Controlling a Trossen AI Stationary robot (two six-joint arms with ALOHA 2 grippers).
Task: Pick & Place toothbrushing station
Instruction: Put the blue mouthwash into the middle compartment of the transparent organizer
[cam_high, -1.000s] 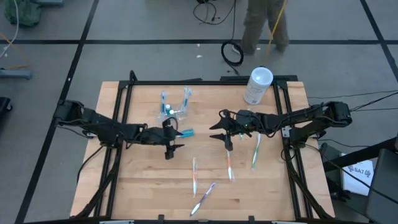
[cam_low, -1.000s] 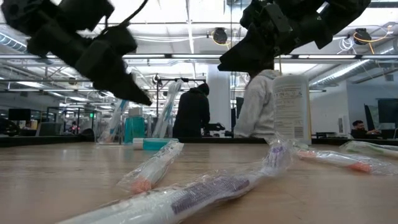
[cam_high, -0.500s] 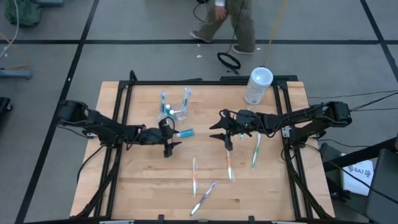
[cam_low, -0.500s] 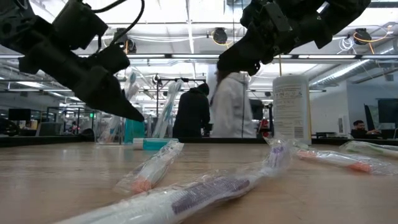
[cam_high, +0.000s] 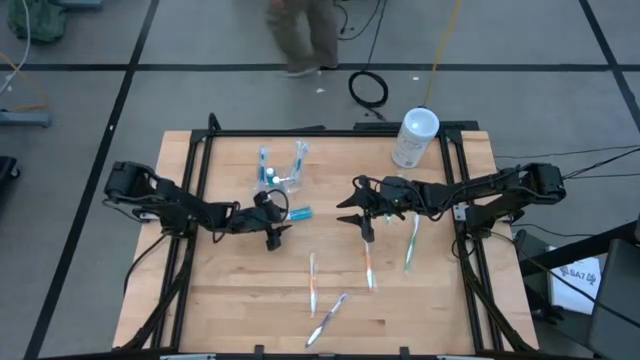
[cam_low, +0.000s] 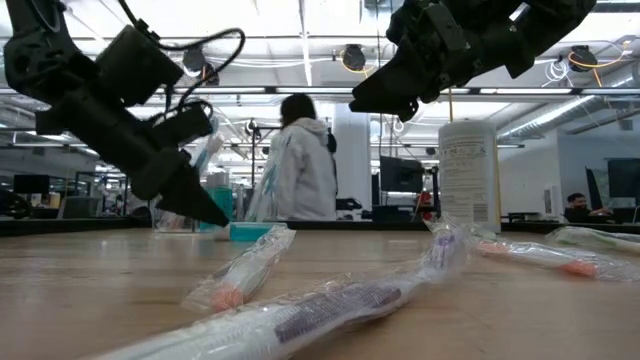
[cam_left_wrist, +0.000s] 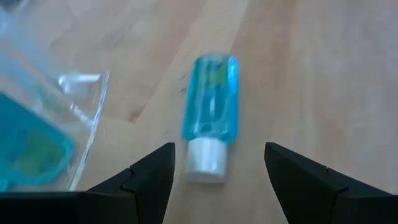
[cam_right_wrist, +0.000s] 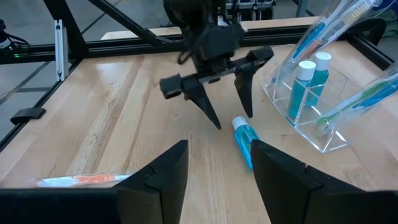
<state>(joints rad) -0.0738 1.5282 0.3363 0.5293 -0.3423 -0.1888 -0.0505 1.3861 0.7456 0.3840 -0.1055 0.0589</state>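
The toothbrushing station (cam_high: 280, 172) is a clear plastic holder with toothbrushes and small blue bottles in it; it stands upright on the table's far left-centre and also shows in the right wrist view (cam_right_wrist: 311, 93). A small blue bottle with a white cap (cam_left_wrist: 210, 118) lies on its side on the wood beside the station. My left gripper (cam_high: 277, 222) is open and low over the table. Its fingers stand on either side of the bottle's cap end without touching it. My right gripper (cam_high: 348, 210) is open and empty, held above the table's middle.
A white canister (cam_high: 415, 137) stands at the far right. Several wrapped toothbrushes (cam_high: 368, 262) lie on the table's near middle and right. Black frame rails run along the table's left, far and right edges. A person walks past beyond the far edge.
My left gripper has come down toward the table, beside the lying blue bottle, and has stayed open. The person behind the table has walked toward the left.
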